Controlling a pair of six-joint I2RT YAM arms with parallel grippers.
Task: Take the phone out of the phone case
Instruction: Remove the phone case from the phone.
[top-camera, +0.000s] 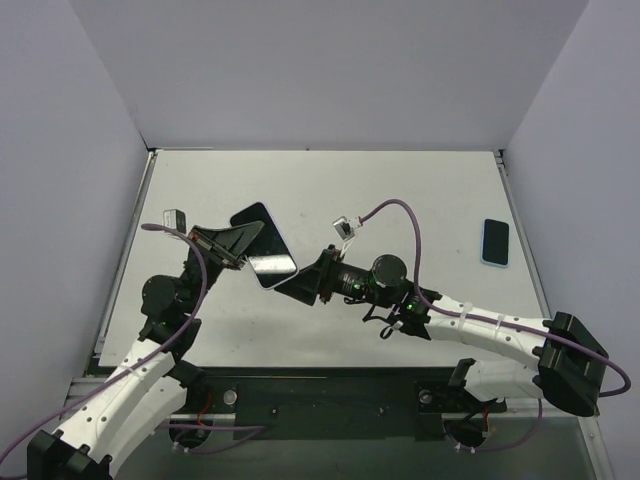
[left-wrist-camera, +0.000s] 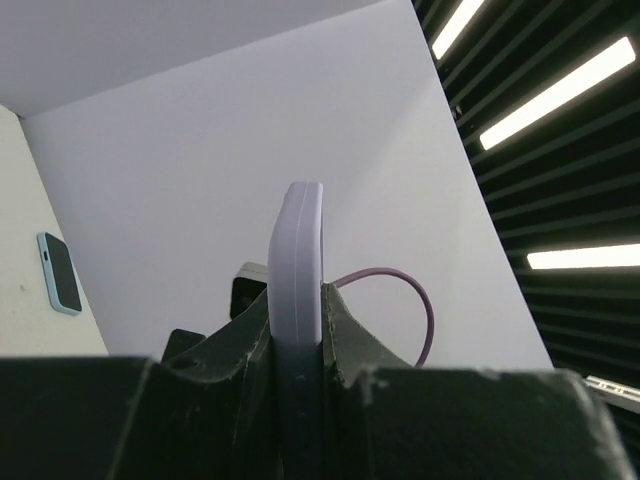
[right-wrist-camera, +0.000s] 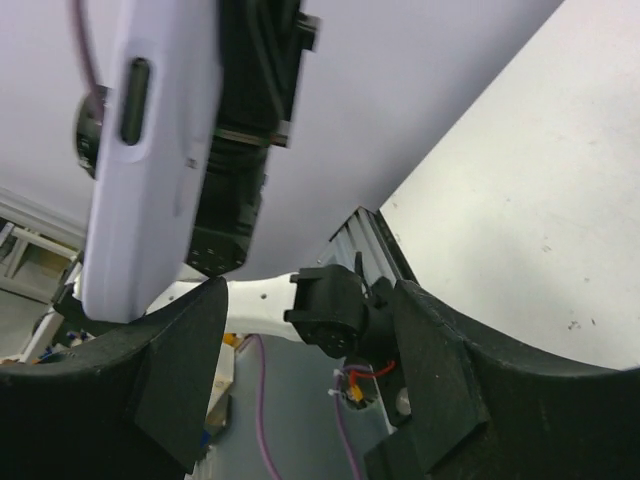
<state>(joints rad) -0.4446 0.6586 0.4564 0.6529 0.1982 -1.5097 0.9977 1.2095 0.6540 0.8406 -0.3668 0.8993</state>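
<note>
The phone in its lavender case (top-camera: 264, 245) is held off the table at the left middle, dark screen up. My left gripper (top-camera: 236, 250) is shut on its left edge. In the left wrist view the case's edge (left-wrist-camera: 298, 260) stands upright, clamped in my left gripper (left-wrist-camera: 298, 300). My right gripper (top-camera: 300, 286) is open just right of the phone's near corner. In the right wrist view the case's end with the port slot (right-wrist-camera: 150, 150) hangs above the left finger (right-wrist-camera: 180, 360) of my right gripper (right-wrist-camera: 300, 330), which holds nothing.
A second phone in a light blue case (top-camera: 495, 242) lies flat near the table's right edge; it also shows in the left wrist view (left-wrist-camera: 58, 272). White walls stand round the table (top-camera: 400, 190) on three sides.
</note>
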